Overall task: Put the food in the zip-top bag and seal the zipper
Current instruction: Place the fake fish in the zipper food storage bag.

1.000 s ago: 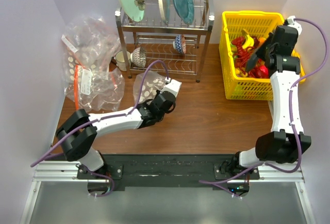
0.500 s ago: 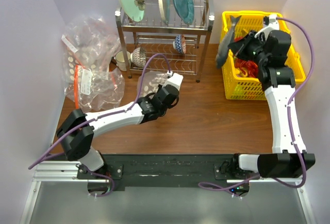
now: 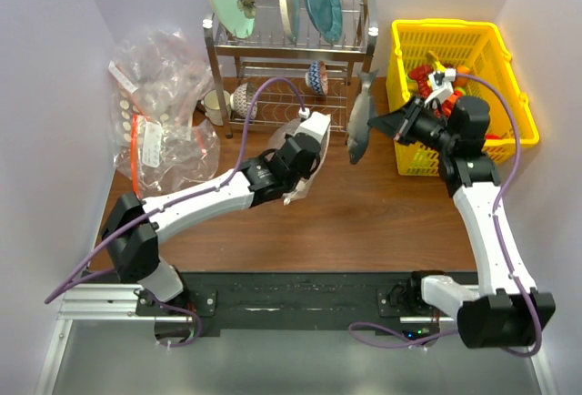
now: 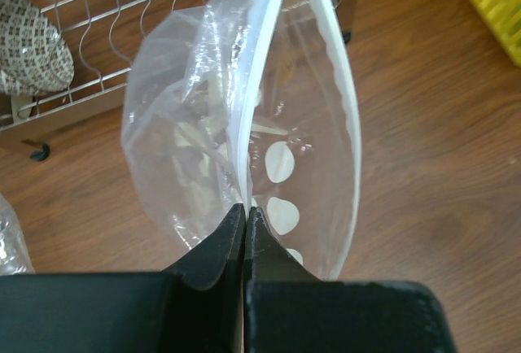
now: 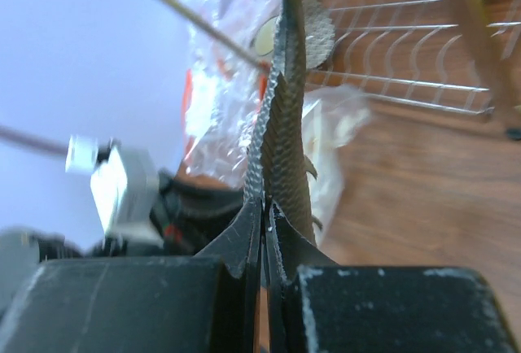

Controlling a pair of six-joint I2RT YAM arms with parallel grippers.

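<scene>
My left gripper [image 3: 296, 177] [image 4: 245, 207] is shut on one lip of the zip-top bag [image 3: 293, 193] [image 4: 309, 150], a clear bag with white dots. It holds the bag off the table with the mouth gaping; the white zipper strip [image 4: 264, 60] curves round the opening. My right gripper [image 3: 376, 122] [image 5: 264, 205] is shut on a grey scaly toy fish [image 3: 358, 126] [image 5: 285, 109], held in the air just right of the bag. The dotted bag also shows behind the fish in the right wrist view [image 5: 338, 121]. Yellow and red toy food [image 3: 427, 76] lies in the yellow basket [image 3: 446, 29].
A metal dish rack [image 3: 291, 49] with plates and small bowls stands at the back, just behind the bag; a patterned bowl [image 4: 32, 44] sits in its lower tier. A pile of clear bags with an orange-red strip [image 3: 155, 122] lies at the left.
My right gripper lifted the grey fish out of the basket and carried it left toward the bag. My left gripper raised the bag and moved a little right.
</scene>
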